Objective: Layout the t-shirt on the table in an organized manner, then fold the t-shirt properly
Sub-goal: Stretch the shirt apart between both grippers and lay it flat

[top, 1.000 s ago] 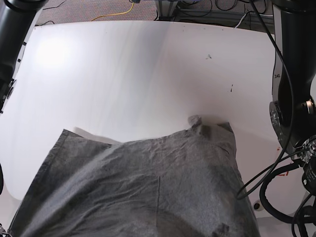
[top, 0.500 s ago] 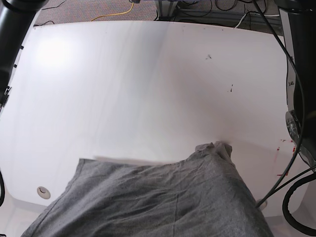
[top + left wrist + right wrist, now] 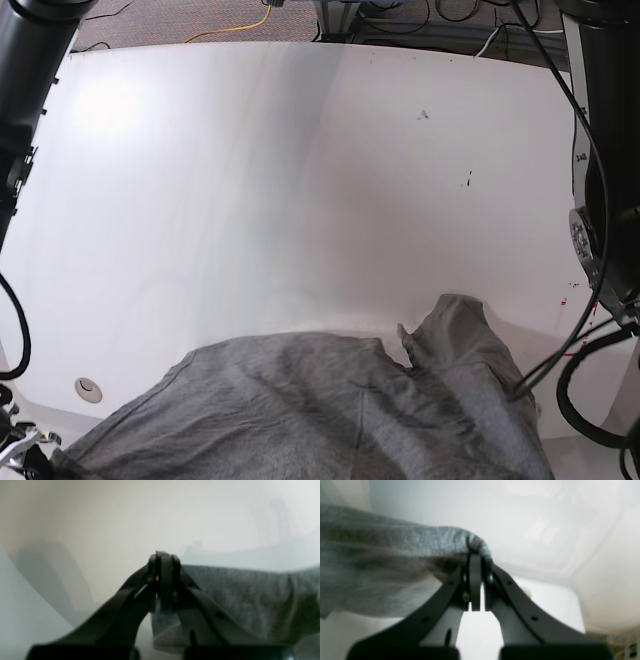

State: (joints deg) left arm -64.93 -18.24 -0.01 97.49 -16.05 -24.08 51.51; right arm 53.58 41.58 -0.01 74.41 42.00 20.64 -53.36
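The glossy white desk [image 3: 250, 170] lies mostly bare. The heather-grey knit t-shirt [image 3: 330, 410] spreads widthwise along its near edge, one bunched corner poking away. The left claw [image 3: 163, 555] and right claw [image 3: 476, 555] are each clamped on its cloth.

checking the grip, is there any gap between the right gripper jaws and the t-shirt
No gap: in the right wrist view the right gripper is shut on a bunched edge of the t-shirt, the cloth pinched at its tips.
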